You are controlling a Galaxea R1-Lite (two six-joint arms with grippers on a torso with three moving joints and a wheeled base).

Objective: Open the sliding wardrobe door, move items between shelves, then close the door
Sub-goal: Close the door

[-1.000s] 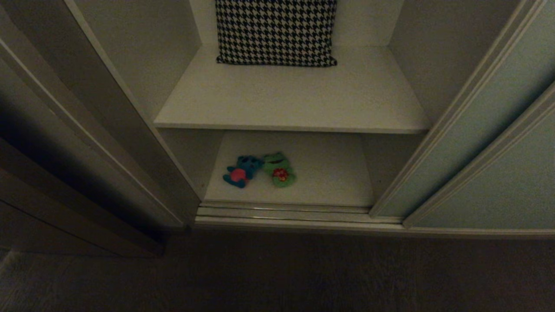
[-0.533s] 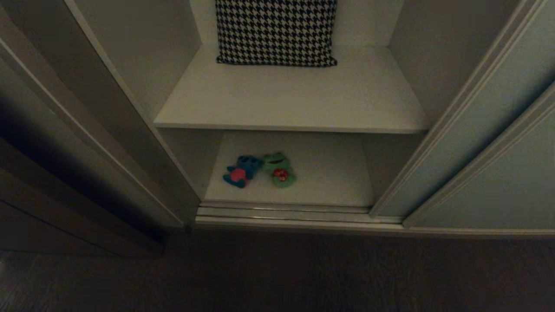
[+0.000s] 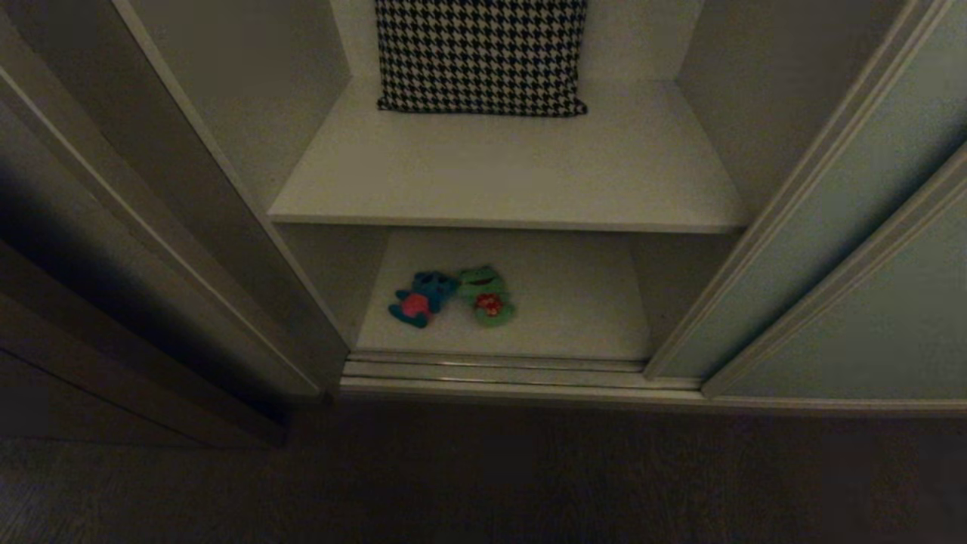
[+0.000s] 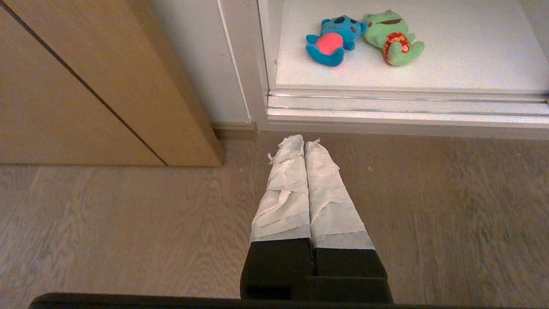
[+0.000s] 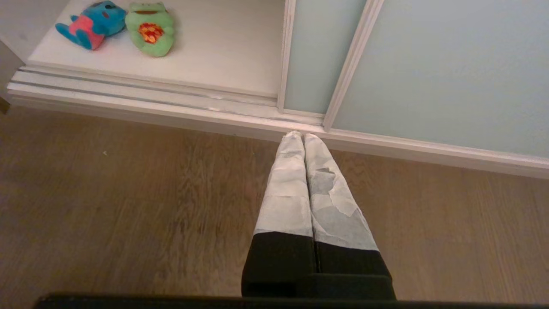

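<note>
The blue plush toy (image 3: 419, 298) and the green frog (image 3: 487, 295) lie side by side on the lower shelf (image 3: 574, 317), towards its left, on their backs with bellies up; their heads touch and point towards the back of the wardrobe, and their feet splay apart towards the front track (image 3: 491, 372), so their long axes run roughly front to back and fan outward; the sliding wardrobe door (image 3: 823, 249) stands slid to the right, leaving the bay open; the upper shelf (image 3: 514, 174) carries a houndstooth cushion (image 3: 481, 54) leaning at the back, its top cut off by the frame edge; neither arm shows in the head view; the left gripper (image 4: 303, 141) hangs over the wooden floor (image 4: 128, 223) short of the track, its taped fingers pressed together and empty; the right gripper (image 5: 303, 136) hangs likewise by the door's lower frame, its fingers together and empty.
</note>
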